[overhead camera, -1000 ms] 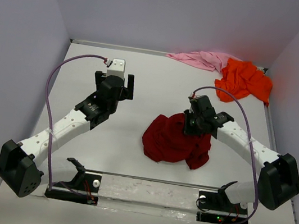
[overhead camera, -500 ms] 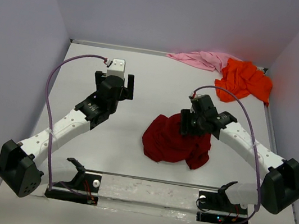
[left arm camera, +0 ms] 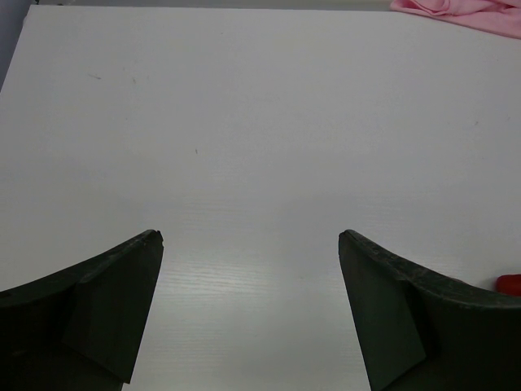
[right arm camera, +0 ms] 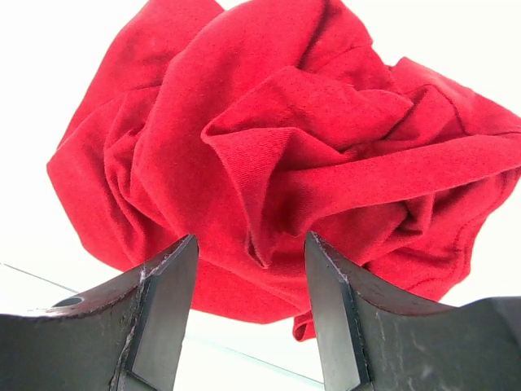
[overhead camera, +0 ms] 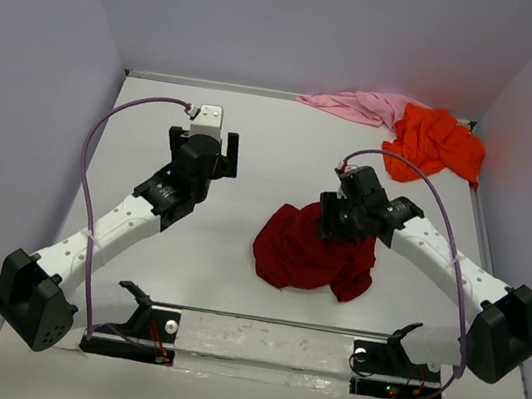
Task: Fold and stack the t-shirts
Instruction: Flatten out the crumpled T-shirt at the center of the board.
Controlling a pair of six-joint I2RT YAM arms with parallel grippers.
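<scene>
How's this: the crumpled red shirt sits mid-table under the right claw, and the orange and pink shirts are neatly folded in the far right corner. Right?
Not quite: the top view shows the orange t-shirt and pink t-shirt crumpled, not folded, in the far right corner. The red t-shirt does sit mid-table under the right claw.

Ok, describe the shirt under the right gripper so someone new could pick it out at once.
On the white table, look at the middle, beneath the right gripper. A crumpled dark red t-shirt lies there alone. It is the only crimson one, while the orange t-shirt and pale pink t-shirt sit together in the far right corner.
</scene>
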